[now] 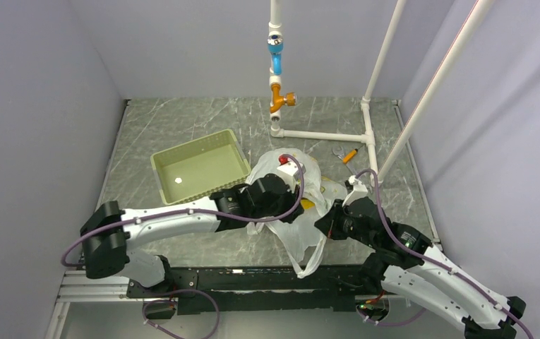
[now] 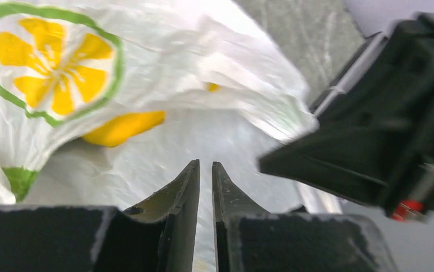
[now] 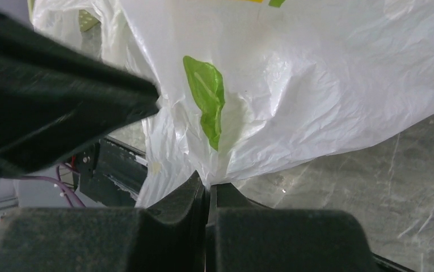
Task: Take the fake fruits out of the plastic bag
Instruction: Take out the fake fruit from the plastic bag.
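A: Looking at the plastic bag [image 3: 316,85], what is it made of?
B: Thin, crinkly white film, translucent, printed with a green leaf and a yellow citrus slice ringed in green. It lies crumpled at the middle of the top view on the grey-veined, marble-look table [image 1: 182,120].
A: Anything inside it?
B: A smooth yellow mango [image 2: 121,129] shows under a fold at centre left of the left wrist view. The other fruits are hidden.
A: And the jaws?
B: The right gripper [image 3: 207,180] has its matte black fingers pressed together on a pinch of bag film. The left gripper [image 2: 205,165] sits over the bag with its jaws drawn to a thin slit. I can't tell whether film is caught there.
A: The other container?
B: A pale green plastic basket [image 1: 193,143], rectangular with perforated walls, sits just left of the bag. There is a small white speck [image 1: 178,180] on its floor.
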Controlling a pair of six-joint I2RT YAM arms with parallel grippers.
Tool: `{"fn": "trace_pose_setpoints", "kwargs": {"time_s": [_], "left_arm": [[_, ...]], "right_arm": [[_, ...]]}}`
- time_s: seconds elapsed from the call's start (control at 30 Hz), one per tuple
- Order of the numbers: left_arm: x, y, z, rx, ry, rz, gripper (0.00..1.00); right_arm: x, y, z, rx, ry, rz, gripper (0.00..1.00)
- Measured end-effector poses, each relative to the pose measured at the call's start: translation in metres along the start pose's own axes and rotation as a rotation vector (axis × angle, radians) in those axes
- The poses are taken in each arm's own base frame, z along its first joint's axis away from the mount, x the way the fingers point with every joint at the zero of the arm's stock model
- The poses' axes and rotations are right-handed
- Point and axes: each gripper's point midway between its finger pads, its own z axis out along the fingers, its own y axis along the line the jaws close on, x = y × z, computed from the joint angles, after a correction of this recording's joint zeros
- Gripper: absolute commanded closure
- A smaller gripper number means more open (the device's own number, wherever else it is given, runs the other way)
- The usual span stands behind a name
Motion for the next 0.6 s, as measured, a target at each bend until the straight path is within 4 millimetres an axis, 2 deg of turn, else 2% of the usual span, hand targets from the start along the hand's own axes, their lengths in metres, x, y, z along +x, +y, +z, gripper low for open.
{"fn": "trace_pose_setpoints", "kwargs": {"time_s": [0.07, 0.17, 0.33, 0.47, 0.6], "left_arm": [[0.009, 0.018, 0.013, -0.043, 0.018, -0.014, 0.86], [0.027, 0.035, 0.034, -0.094, 0.062, -0.016, 0.85], [0.051, 0.06, 0.057, -0.163, 0.121, -0.007, 0.81], [0.054, 0.074, 0.074, -0.194, 0.141, 0.001, 0.7], [0.045, 0.076, 0.092, -0.199, 0.138, 0.03, 0.59]], "right_arm": [[0.008, -0.004, 0.001, -0.001, 0.018, 0.024, 0.98], [0.019, -0.013, 0.0, 0.019, 0.045, 0.048, 0.98], [0.02, -0.013, -0.002, 0.018, 0.045, 0.069, 0.98], [0.019, -0.012, -0.004, 0.007, 0.035, 0.074, 0.98], [0.02, -0.014, -0.006, 0.009, 0.037, 0.074, 0.98]]}}
